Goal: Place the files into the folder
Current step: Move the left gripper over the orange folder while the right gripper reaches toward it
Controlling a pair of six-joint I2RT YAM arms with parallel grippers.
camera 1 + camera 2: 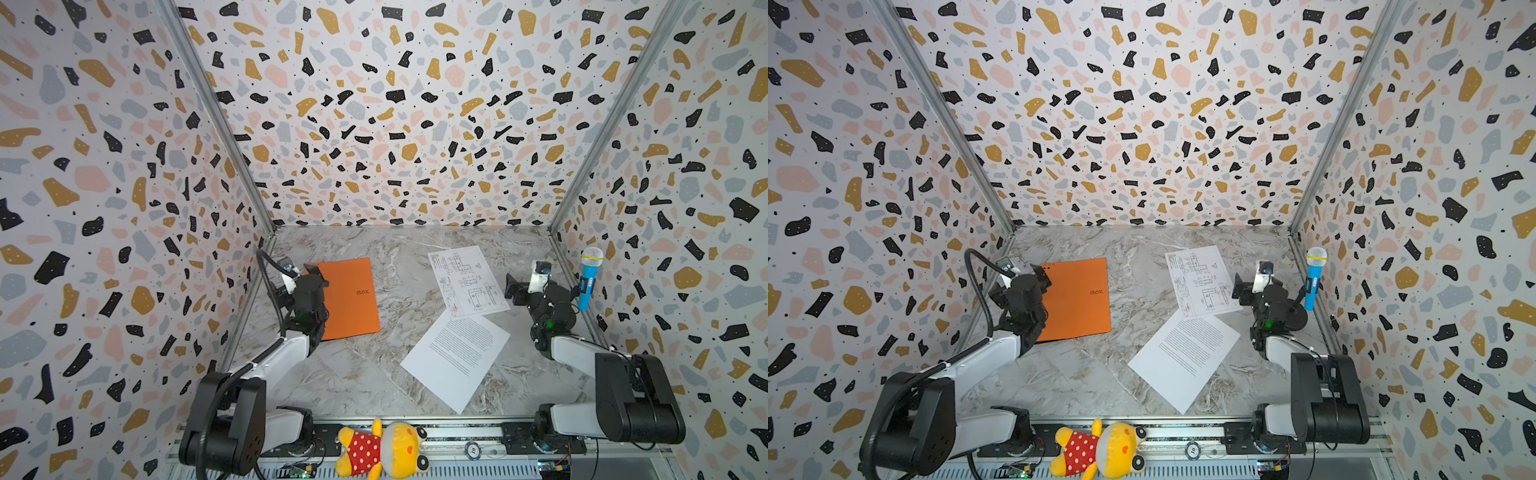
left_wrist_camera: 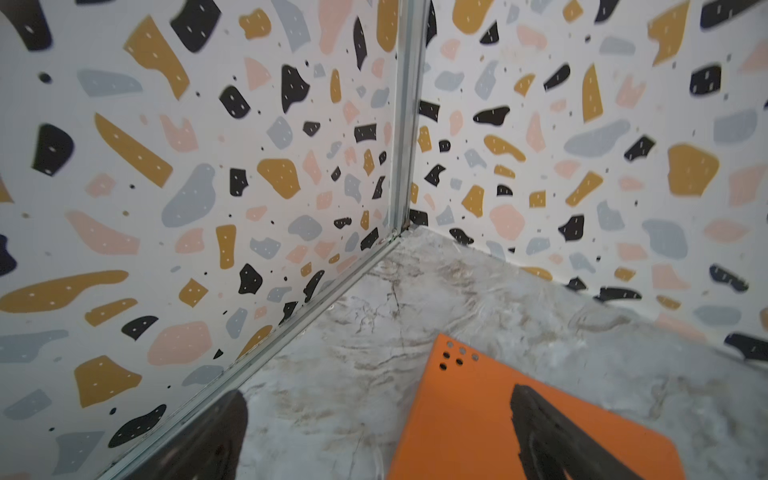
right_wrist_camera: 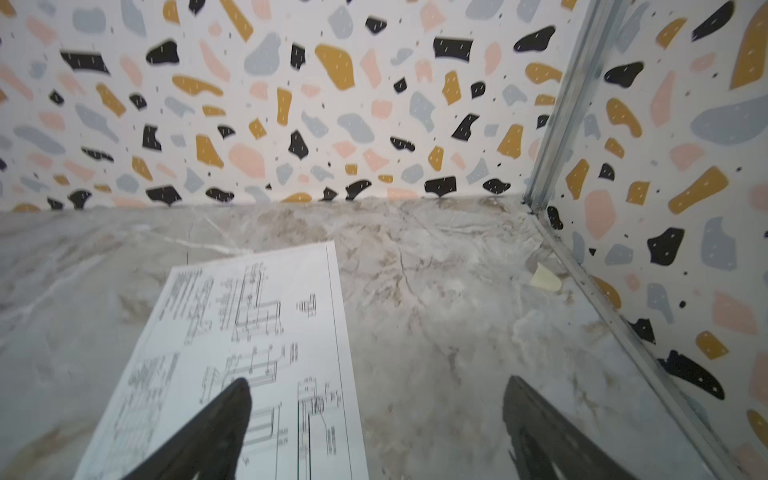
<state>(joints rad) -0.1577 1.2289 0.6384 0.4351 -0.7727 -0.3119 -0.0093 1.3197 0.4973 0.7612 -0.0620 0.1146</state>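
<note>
The folder (image 1: 353, 299) (image 1: 1079, 299) lies closed and flat on the left of the marble table, orange side up. The files are two white sheets on the right. The drawing sheet (image 1: 467, 282) (image 1: 1202, 280) (image 3: 257, 353) lies farther back, and its near corner overlaps the text sheet (image 1: 455, 357) (image 1: 1183, 357). My left gripper (image 1: 306, 272) (image 2: 378, 399) is open over the folder's (image 2: 469, 419) far left corner, one finger above the cover and one above bare table. My right gripper (image 1: 513, 286) (image 3: 376, 386) is open and straddles the drawing sheet's right edge, holding nothing.
A blue toy microphone (image 1: 589, 278) (image 1: 1313, 278) leans on the right wall behind the right arm. A yellow plush toy (image 1: 382, 451) lies on the front rail. A small pale scrap (image 3: 546, 278) sits by the right wall. Patterned walls close in three sides.
</note>
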